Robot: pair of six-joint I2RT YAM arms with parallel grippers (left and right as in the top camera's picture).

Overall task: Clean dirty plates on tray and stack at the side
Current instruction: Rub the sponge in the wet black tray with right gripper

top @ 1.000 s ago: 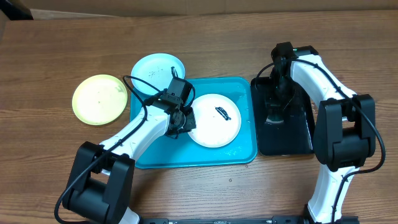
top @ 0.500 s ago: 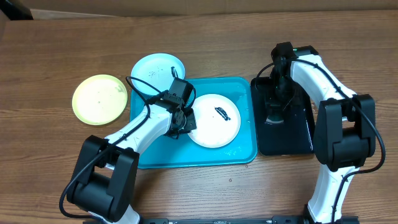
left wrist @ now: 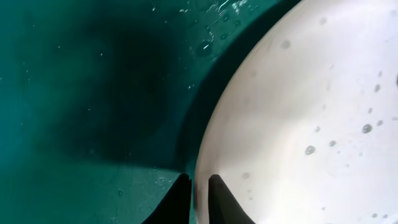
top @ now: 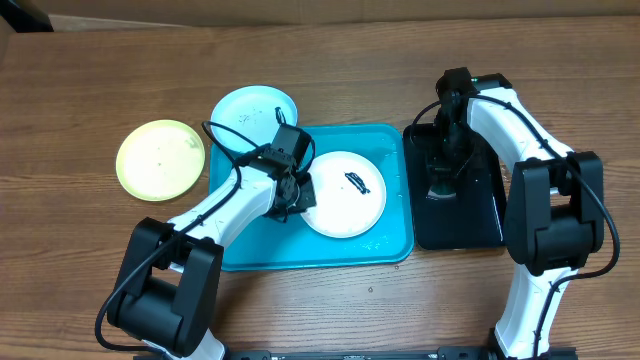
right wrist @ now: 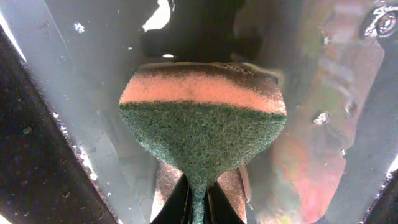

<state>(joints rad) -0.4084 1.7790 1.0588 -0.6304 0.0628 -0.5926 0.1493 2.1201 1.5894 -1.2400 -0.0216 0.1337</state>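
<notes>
A white plate [top: 345,193] with a dark smear [top: 359,181] lies in the turquoise tray [top: 395,240]. My left gripper [top: 297,195] is closing on the plate's left rim; the left wrist view shows the fingers [left wrist: 198,198] around the wet white rim [left wrist: 298,124] over the tray floor [left wrist: 87,93]. A light blue plate [top: 252,115] lies at the tray's back left corner and a yellow-green plate [top: 160,159] on the table left of the tray. My right gripper [top: 441,178] is over the black tray [top: 480,215], shut on a green and orange sponge [right wrist: 202,118].
The black tray's floor [right wrist: 81,74] is wet and glossy. Bare wooden table [top: 100,250] surrounds both trays. The light blue plate overlaps the turquoise tray's back left corner.
</notes>
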